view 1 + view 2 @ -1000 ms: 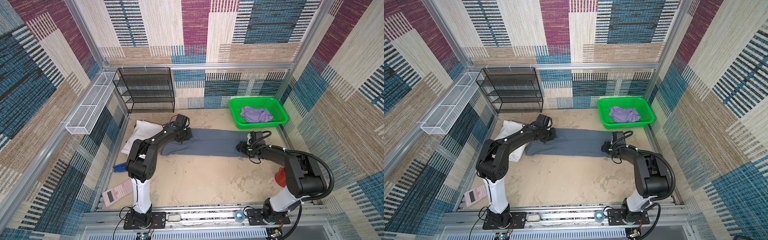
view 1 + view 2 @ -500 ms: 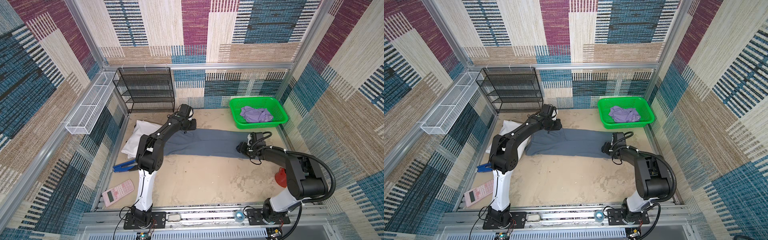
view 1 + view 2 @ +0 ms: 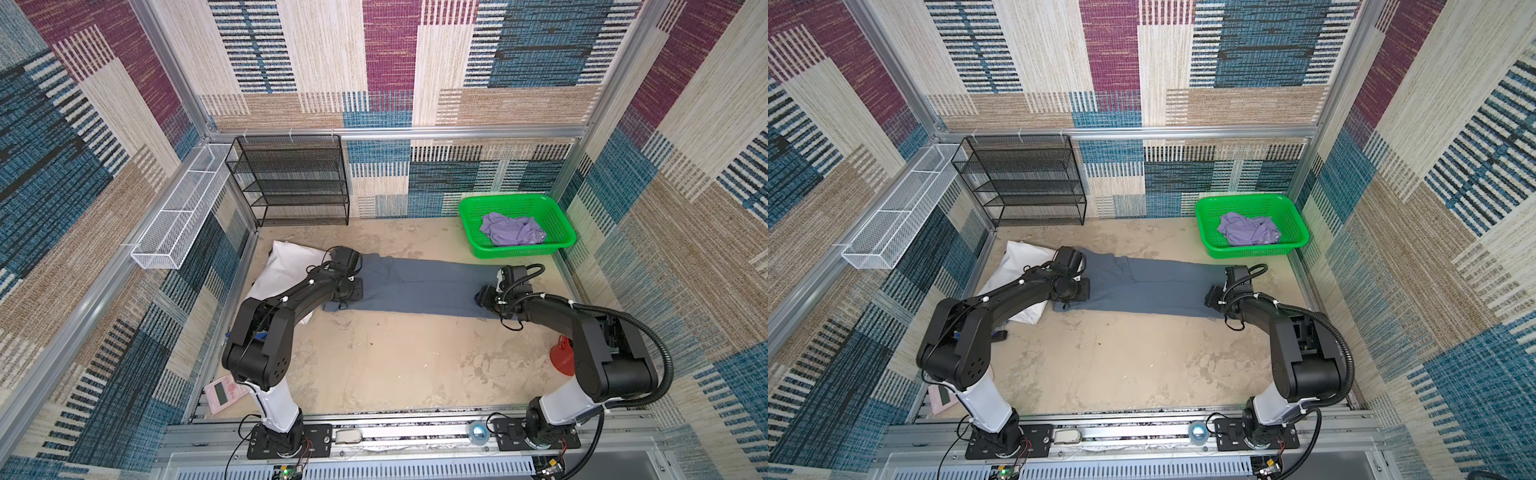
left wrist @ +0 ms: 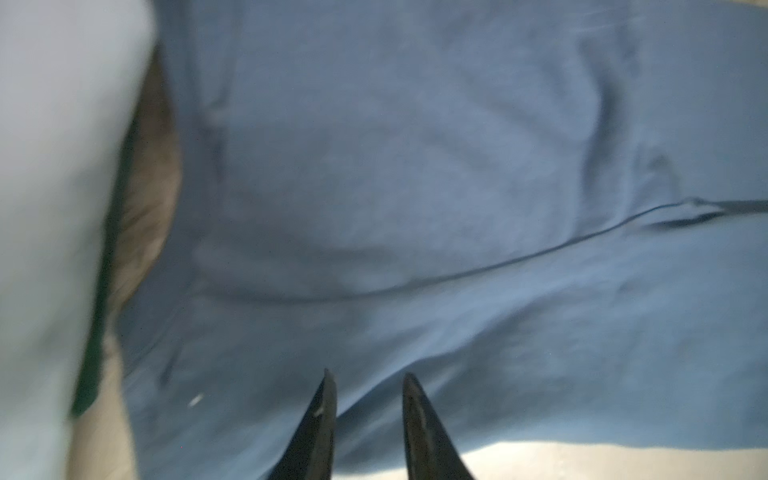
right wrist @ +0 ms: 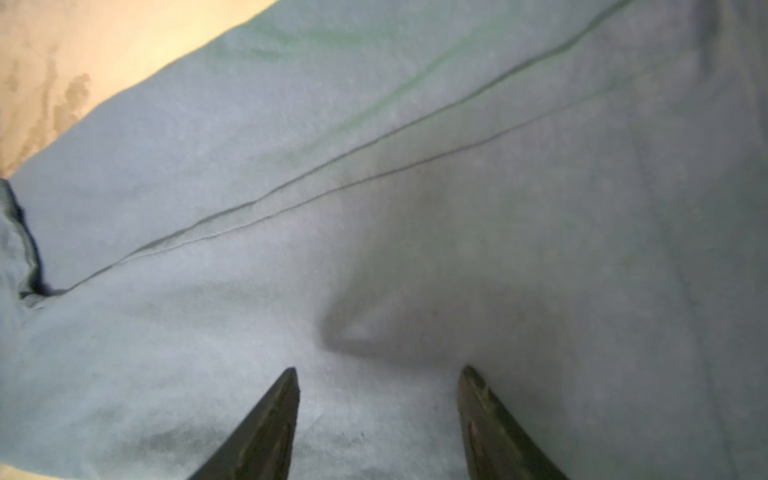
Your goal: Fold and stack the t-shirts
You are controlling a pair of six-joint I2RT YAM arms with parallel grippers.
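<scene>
The slate blue-grey t-shirt (image 3: 419, 286) (image 3: 1154, 286) lies on the table as a long flat strip, running left to right in both top views. My left gripper (image 3: 353, 291) (image 3: 1081, 291) hovers low over its left end. In the left wrist view its jaws (image 4: 368, 374) stand slightly apart, open, with only blue cloth (image 4: 415, 166) beyond them. My right gripper (image 3: 482, 296) (image 3: 1210, 297) is at the strip's right end. Its jaws (image 5: 378, 370) are wide open over the cloth (image 5: 415, 208) and hold nothing. The lavender t-shirt (image 3: 511, 229) (image 3: 1248, 229) lies crumpled in the green basket (image 3: 519, 251) (image 3: 1254, 251).
A white pillow-like bundle (image 3: 286, 266) lies under the left arm, touching the shirt's left end. A black mesh rack (image 3: 291, 183) stands at the back, with a white wire basket (image 3: 183, 212) on the left wall. A red object (image 3: 561, 361) sits by the right arm, and a pink calculator (image 3: 222, 392) is at front left.
My left gripper went to the shirt's far left edge, then came back toward the near left corner. Its jaws went from shut to slightly apart. The right arm stayed put.
</scene>
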